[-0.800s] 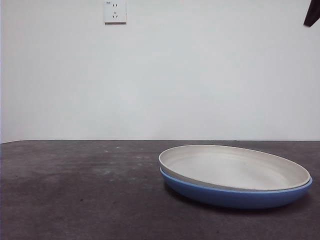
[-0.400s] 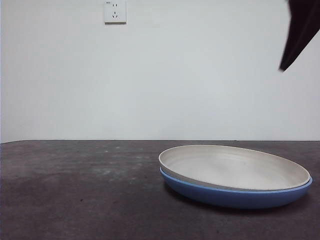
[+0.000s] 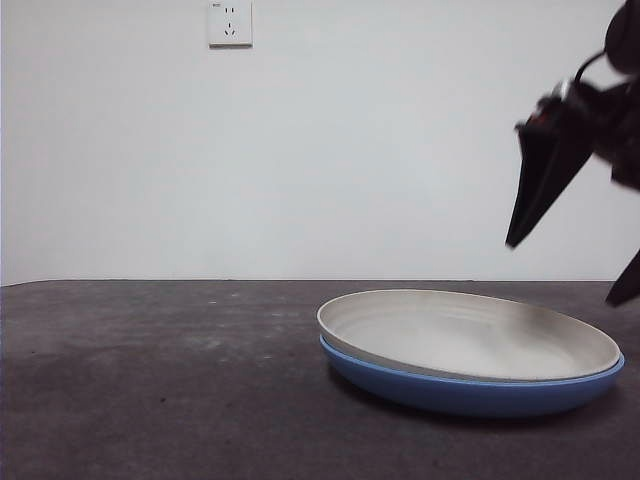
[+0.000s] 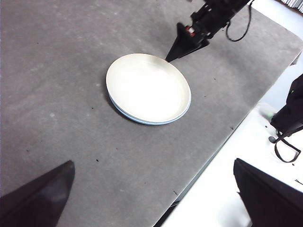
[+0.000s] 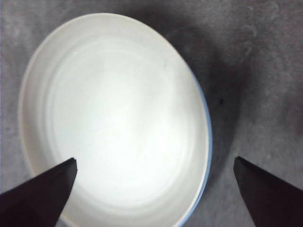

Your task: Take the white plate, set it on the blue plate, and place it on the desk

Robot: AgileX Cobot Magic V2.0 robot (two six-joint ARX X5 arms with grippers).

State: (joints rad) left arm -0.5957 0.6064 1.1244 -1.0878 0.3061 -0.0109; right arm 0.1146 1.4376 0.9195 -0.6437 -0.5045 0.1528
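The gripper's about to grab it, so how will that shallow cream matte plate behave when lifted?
The shallow cream matte plate looks rigid, so it likely won't flex. Its thin rim offers little purchase and may slip. It sits nested in the glossy blue plastic plate, which might shift. The open right gripper hangs above.

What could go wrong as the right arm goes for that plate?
The white plate sits nested in the blue plate, so the open right gripper might pinch both rims and lift the stack. The stack also lies fairly near the desk edge; a nudge could slide it that way.
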